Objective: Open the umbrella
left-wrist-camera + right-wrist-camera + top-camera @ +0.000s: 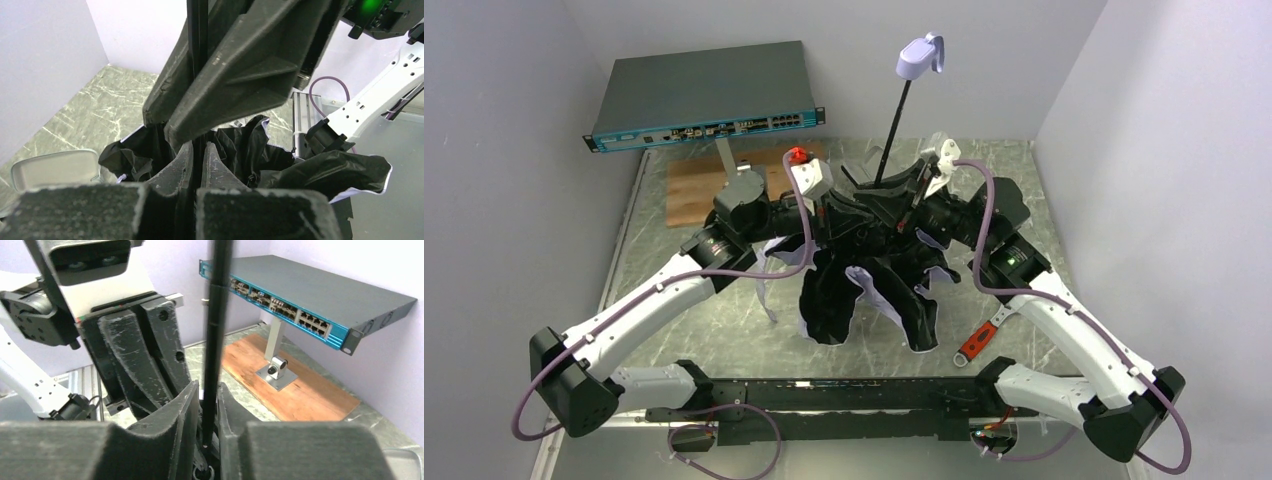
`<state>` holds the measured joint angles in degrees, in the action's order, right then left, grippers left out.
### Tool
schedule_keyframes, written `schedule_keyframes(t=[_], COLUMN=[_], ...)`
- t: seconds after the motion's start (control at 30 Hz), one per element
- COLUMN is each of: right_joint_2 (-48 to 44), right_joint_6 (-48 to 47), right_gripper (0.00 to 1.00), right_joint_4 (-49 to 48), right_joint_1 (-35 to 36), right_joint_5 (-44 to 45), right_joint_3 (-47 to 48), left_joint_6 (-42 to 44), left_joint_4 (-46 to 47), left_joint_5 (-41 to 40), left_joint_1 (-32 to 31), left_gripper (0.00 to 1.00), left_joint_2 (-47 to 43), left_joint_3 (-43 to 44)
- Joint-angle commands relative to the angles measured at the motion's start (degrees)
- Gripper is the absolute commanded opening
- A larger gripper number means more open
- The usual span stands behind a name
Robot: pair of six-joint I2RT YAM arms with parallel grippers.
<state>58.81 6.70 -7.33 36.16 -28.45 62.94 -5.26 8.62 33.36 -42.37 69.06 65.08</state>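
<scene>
The umbrella stands upside down at mid table, its limp black-lined canopy [864,290] slumped on the surface. Its thin black shaft [894,130] rises to the lavender handle [921,56]. My left gripper [199,146] is shut on the shaft low down, just above the canopy folds [250,150]. My right gripper [207,386] straddles the shaft [217,315] from the opposite side, a little higher. Its jaws stand narrow, with slim gaps still showing on either side of the shaft. In the top view both grippers [854,205] [902,195] meet over the canopy.
A teal network switch [704,95] sits on a metal stand over a wooden board [694,190] at the back left. A red-handled tool [979,340] lies near the right arm. A pale oval case [52,167] rests beside the canopy. White walls enclose the table.
</scene>
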Motion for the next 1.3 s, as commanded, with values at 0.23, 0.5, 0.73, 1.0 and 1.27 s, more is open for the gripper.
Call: schedule_keyframes(t=[0.23, 0.5, 0.73, 1.0, 1.27], right_joint_2=[0.21, -0.48, 5.21, 6.57, 11.16], right_joint_6=[-7.06, -12.58, -11.30, -14.75, -1.44], right_gripper=[0.00, 0.00, 0.00, 0.00, 0.00], right_joint_4=[2.84, 15.11, 4.77, 19.00, 25.11], right_joint_1=[-0.49, -10.17, 10.38, -9.07, -4.97], right_joint_5=[7.92, -0.61, 2.90, 0.23, 22.20], right_joint_3=[1.91, -1.71, 1.42, 3.26, 7.54], left_joint_6=[11.63, 23.07, 33.96, 39.65, 33.52], left_joint_4=[-17.76, -34.32, -35.80, -38.32, -38.88], left_joint_5=[1.77, 11.93, 15.46, 7.95, 3.05], left_joint_1=[1.15, 18.20, 18.32, 12.54, 13.35], left_gripper=[0.54, 1.00, 1.00, 1.00, 1.00], left_joint_2=[-4.81, -12.37, -17.49, -20.85, -21.04], left_joint_3=[6.28, 1.23, -7.11, -9.99, -9.80])
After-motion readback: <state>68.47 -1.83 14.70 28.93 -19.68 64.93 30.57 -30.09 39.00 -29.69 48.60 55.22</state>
